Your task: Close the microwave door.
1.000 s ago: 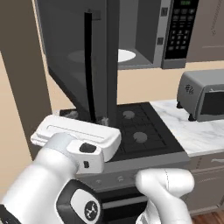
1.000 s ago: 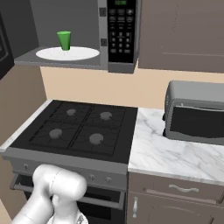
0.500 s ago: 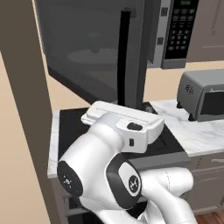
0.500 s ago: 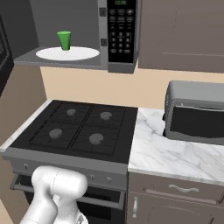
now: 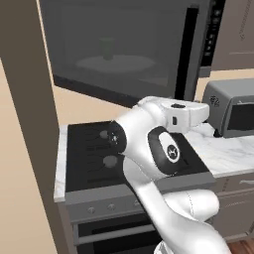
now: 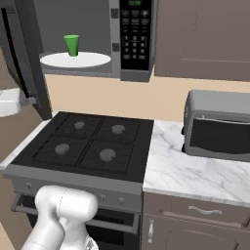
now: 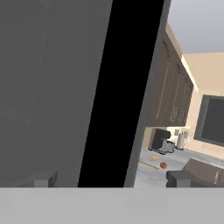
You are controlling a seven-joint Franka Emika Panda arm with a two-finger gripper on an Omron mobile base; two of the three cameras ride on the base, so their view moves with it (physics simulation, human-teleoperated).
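Pincer (image 7: pixel 106 180) pressed close against the microwave door (image 5: pixel 124 49), two dark fingertips (image 7: pixel 43 179) low in the hand view, set wide apart, one at either side of the black bar handle (image 7: pixel 118 92). Nothing gripped between them; whether touching the panel, cannot tell.

Door swung most of the way across the microwave mouth in the left base view, seen broadside as a big tinted pane with the handle (image 5: pixel 184 54) upright near its right edge, beside the keypad. Through the tint: a pale turntable plate (image 5: pixel 111 63) and a small green cup (image 5: pixel 105 47) upon it.

From the right base view, door (image 6: pixel 29 58) seen edge-on as a dark slab at the left, a gap yet open before the cavity; cup (image 6: pixel 72 45) and plate (image 6: pixel 75 60) plain and untinted inside. White wrist block (image 6: pixel 10 101) at the left edge by the door.

Below, black gas hob (image 6: pixel 85 144); right of it a marble surface (image 6: pixel 195 171) carrying a silver toaster oven (image 6: pixel 217 124).
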